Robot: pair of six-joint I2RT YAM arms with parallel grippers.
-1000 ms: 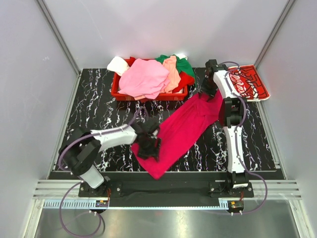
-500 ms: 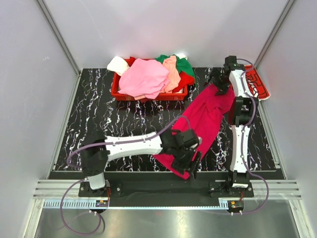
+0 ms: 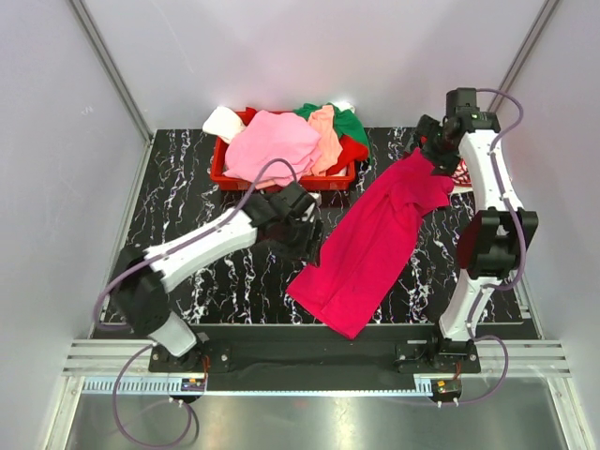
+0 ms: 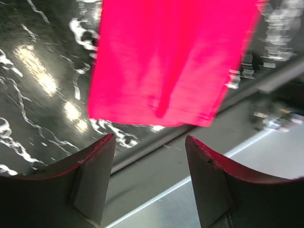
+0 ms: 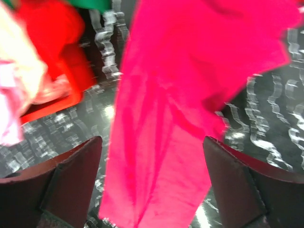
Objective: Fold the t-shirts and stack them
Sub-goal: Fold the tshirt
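The plain magenta t-shirt (image 3: 375,239) lies stretched out diagonally on the black marble table (image 3: 187,197), from the back right to the front middle. My left gripper (image 3: 305,236) is open and empty, just left of the shirt. In the left wrist view (image 4: 149,147) the shirt's hem (image 4: 166,61) lies beyond the fingertips (image 4: 97,164). My right gripper (image 3: 436,150) hovers open over the shirt's far end. The right wrist view (image 5: 152,156) shows the shirt (image 5: 190,95) below the spread jaws. The Coca-Cola tee is hidden behind my right arm.
A red plastic basket (image 3: 225,173) at the back holds a heap of tees: pink (image 3: 277,145), peach (image 3: 326,136), green (image 3: 352,122), white (image 3: 223,122). The basket also shows in the right wrist view (image 5: 71,90). The table's front edge and metal rail (image 4: 199,156) lie near the shirt's hem.
My left gripper rose from the shirt's near end and moved back. My right arm swung back right. The shirt now lies longer and flatter.
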